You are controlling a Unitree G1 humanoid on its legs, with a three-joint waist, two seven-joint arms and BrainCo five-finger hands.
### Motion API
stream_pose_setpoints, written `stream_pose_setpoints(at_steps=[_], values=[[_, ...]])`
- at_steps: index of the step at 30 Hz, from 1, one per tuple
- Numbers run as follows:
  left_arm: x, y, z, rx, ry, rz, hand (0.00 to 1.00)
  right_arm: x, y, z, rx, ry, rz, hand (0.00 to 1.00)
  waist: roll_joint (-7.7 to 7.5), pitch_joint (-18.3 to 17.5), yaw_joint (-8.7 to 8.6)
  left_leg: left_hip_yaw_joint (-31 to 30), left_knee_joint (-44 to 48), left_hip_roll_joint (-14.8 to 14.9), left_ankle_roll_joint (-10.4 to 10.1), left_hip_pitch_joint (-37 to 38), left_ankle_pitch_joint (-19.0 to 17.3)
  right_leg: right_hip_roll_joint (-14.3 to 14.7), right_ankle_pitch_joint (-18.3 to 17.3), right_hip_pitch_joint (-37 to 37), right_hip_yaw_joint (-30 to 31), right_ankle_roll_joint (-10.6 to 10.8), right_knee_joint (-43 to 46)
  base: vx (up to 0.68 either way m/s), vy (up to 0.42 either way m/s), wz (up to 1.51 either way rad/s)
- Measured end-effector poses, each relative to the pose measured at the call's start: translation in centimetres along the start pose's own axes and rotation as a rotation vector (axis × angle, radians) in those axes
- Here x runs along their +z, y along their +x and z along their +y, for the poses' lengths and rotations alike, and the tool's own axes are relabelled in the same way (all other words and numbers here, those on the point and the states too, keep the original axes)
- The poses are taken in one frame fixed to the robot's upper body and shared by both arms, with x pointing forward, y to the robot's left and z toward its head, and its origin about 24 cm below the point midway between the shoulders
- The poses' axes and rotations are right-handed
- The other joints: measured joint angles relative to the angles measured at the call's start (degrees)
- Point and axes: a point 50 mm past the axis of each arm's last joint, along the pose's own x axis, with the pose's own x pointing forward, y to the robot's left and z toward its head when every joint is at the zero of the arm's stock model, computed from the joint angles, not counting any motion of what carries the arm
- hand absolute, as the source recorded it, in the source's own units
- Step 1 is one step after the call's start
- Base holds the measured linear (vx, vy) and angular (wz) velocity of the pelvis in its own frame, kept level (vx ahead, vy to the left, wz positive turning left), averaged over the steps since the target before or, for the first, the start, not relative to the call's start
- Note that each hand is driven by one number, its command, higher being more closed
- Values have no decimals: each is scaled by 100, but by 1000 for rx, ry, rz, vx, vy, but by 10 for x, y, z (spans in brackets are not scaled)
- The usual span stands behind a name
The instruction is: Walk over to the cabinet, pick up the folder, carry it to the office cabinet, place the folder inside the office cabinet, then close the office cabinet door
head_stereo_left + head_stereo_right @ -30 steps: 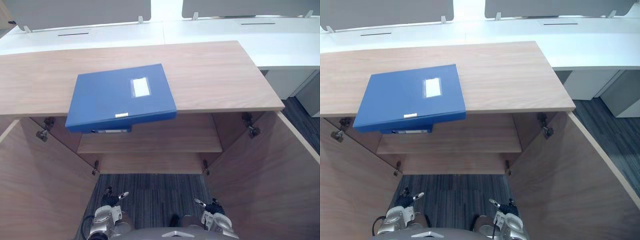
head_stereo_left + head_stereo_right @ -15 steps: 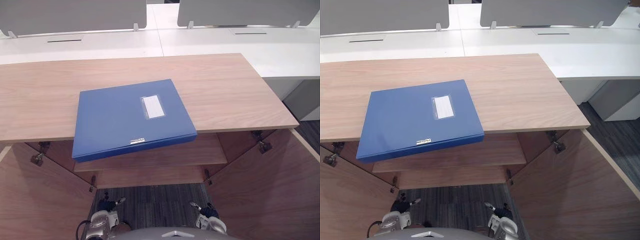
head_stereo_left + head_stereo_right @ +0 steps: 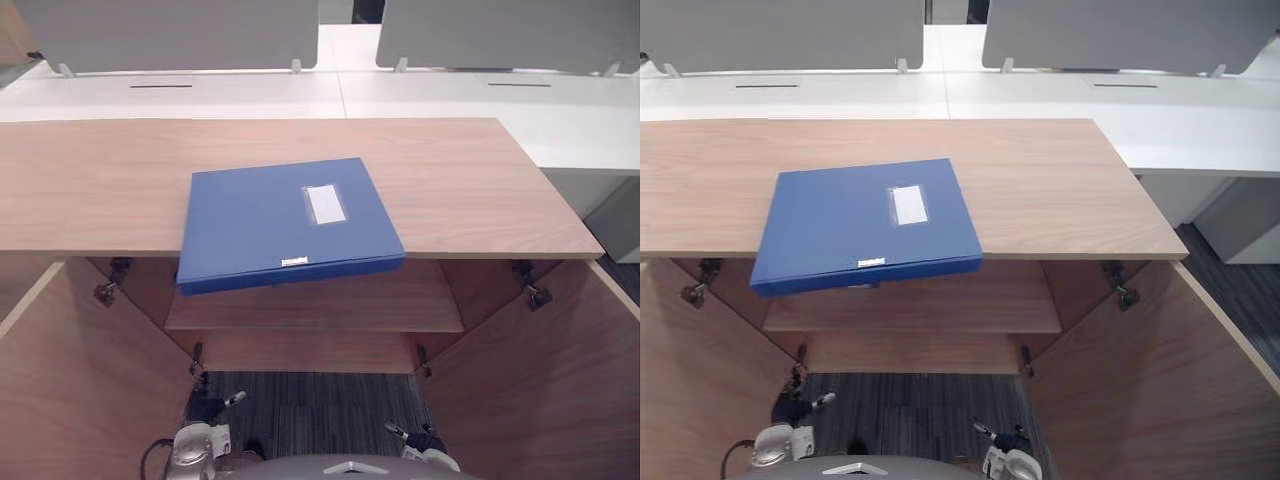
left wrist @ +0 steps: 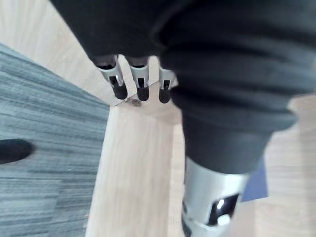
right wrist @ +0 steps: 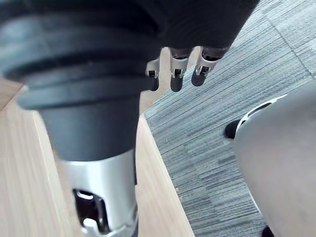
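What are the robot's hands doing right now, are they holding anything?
Left hand: open, fingers straight, holding nothing.
Right hand: open, fingers straight, holding nothing.

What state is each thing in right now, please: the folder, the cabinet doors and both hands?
Folder: closed, lying flat on the cabinet top, near edge overhanging the front.
Left door: open.
Right door: open.
Left hand: open, holding nothing.
Right hand: open, holding nothing.
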Motion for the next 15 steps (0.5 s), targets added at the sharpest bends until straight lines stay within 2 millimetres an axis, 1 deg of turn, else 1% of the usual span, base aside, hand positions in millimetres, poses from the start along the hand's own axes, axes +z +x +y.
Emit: stream_pose_setpoints(at_steps=[1,2,4,6,7,8,10,11,12,15], values=[[5,-2,2,7,-5,-28,0,2,0,0,0,0,-9,0,5,2,19,-8,-5,-8,-1,1,7,-9,-10,3,0,-3,2,-131,43,10],[14,-4,6,18,-27,-79,0,5,-1,1,7,-9,-30,0,23,8,50,-38,-33,-21,5,0,29,-20,-12,7,-2,0,10,-125,36,12],[28,-9,9,26,-44,-154,0,7,-2,2,12,-16,-45,0,38,10,48,-130,-36,-43,-16,0,27,-40,-25,45,-48,24,40,-116,33,23],[51,-18,11,28,-62,-274,0,3,-4,1,14,-25,-42,0,48,6,82,-218,-37,-71,-18,65,28,-68,-69,154,-112,89,56,-92,33,21],[57,-20,11,27,-66,-306,0,2,-5,2,17,-31,-41,0,53,3,93,-227,-37,-74,-10,83,22,-72,-72,178,-113,94,61,-51,25,9],[66,-25,13,32,-75,-360,0,-1,-6,2,21,-38,-38,0,92,-14,97,-254,-38,-74,1,89,13,-80,-83,198,-119,111,64,-27,18,8],[82,-32,15,39,-90,-440,0,0,-7,1,20,-35,-49,0,65,-59,100,-270,-37,-80,-7,89,18,-96,-87,207,-115,118,88,-18,21,5],[90,-36,16,42,-97,-483,0,0,-7,1,21,-36,-49,0,85,-50,103,-271,-37,-82,-11,84,20,-103,-88,207,-115,119,96,-13,30,1],[102,-41,17,42,-108,-545,0,-2,-8,0,22,-41,-45,0,70,-62,118,-273,-37,-82,-17,89,23,-103,-87,213,-115,119,99,0,0,0],[126,-56,20,50,-132,-675,0,-4,-8,-1,20,-40,-39,0,71,-80,115,-289,-35,-91,-23,129,27,-108,-74,283,-126,98,95,11,4,0]])
